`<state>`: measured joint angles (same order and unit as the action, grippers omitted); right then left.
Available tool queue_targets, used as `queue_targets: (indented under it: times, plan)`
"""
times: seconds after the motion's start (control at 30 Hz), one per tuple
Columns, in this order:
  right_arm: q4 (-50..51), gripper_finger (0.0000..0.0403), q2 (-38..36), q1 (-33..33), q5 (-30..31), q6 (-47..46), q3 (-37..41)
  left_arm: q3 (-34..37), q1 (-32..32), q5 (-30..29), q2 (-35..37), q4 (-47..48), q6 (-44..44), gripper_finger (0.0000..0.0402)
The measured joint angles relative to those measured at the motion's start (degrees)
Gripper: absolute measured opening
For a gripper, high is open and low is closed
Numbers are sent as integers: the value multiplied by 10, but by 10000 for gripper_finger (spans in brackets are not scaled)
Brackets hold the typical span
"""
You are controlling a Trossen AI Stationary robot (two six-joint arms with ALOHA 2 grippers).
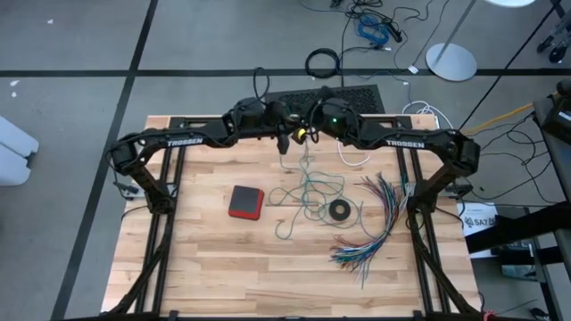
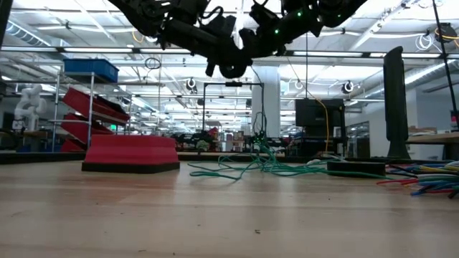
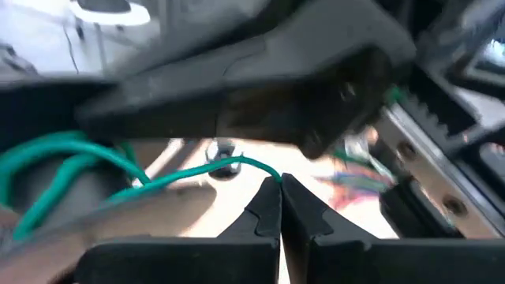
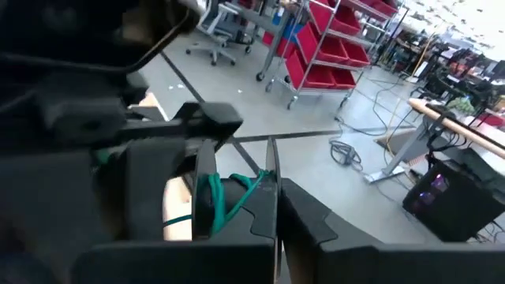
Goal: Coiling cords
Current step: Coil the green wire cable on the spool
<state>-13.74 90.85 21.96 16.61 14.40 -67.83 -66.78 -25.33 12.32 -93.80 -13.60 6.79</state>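
Thin, limp teal-green cord (image 3: 189,175), light and tangle-prone, is pinched by the clenched left gripper (image 3: 280,183) and right gripper (image 4: 270,177) at twelve o'clock; best gripped near its ends.

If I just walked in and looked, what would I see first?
You'd first see two dark robot arms meeting high over the far middle of the wooden table, the left gripper and right gripper both pinching the green cord. It hangs down to a loose tangle on the table's middle. Then the red block to the tangle's left, and the fan of colourful wires on the right.
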Motion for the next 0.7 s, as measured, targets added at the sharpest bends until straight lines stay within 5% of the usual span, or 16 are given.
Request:
queue_targets:
  times: [0.33, 0.7]
  plan:
    - [-56, 0, -35, 10, 0, 11, 0, 4, 28, -88, 0, -123, -65, 7]
    - [-117, 0, -67, 17, -61, -7, 0, 4, 33, -97, 0, -189, -119, 9]
